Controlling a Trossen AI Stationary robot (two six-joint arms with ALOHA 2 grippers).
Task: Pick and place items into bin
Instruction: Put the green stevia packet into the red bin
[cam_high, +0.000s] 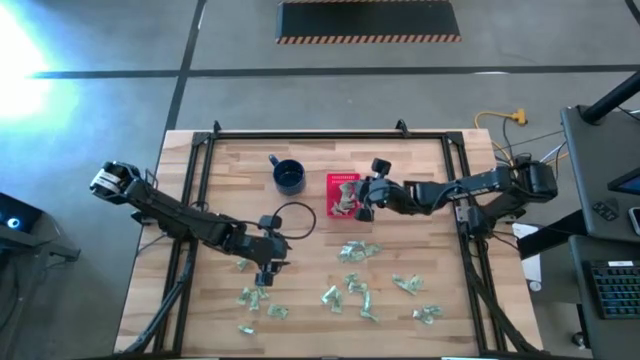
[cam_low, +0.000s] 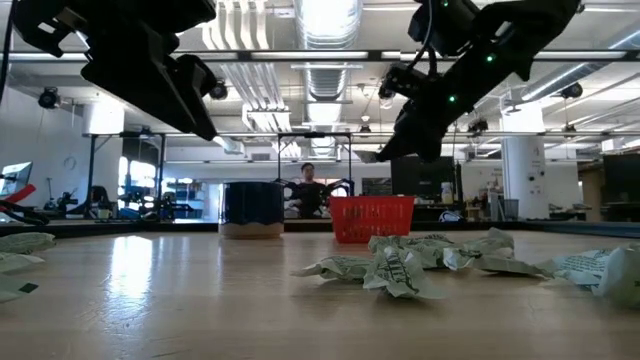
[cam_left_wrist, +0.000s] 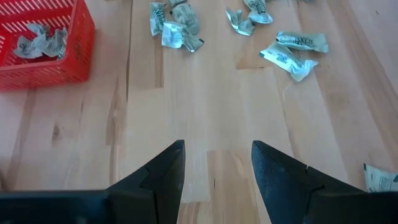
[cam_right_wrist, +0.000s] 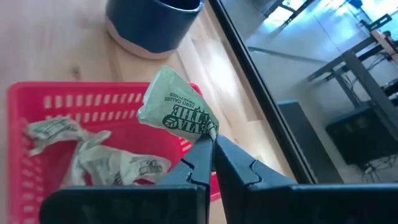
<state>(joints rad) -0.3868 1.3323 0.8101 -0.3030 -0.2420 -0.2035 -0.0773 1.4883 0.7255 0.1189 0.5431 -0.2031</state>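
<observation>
The red basket (cam_high: 342, 193) stands mid-table with a few wrinkly pieces (cam_right_wrist: 93, 155) inside it. Next to it, toward the table's left, is a dark blue mug (cam_high: 290, 176). Several pale green wrappers (cam_high: 360, 290) lie scattered on the wood nearer the near edge, and they also show in the low view (cam_low: 400, 265). My right gripper (cam_right_wrist: 210, 138) hovers at the basket's right side, shut on one wrapper (cam_right_wrist: 177, 112). My left gripper (cam_left_wrist: 217, 146) is open above bare wood, among the scattered wrappers (cam_left_wrist: 292, 53). My right gripper pinches a pale green wrapper by one crumpled end (cam_right_wrist: 208, 129) between its two fingertips. The fingers reach in from the table's right, slanting down. The wrapper is lifted clear and sticks out beyond the fingertips over the red basket's rim (cam_right_wrist: 81, 99).
A black cable loop (cam_high: 292, 218) sticks out from my left gripper, above the wood. A dark metal frame (cam_high: 330, 136) runs along the table's far and side edges. Bare wood lies below my left gripper (cam_high: 265, 275).
</observation>
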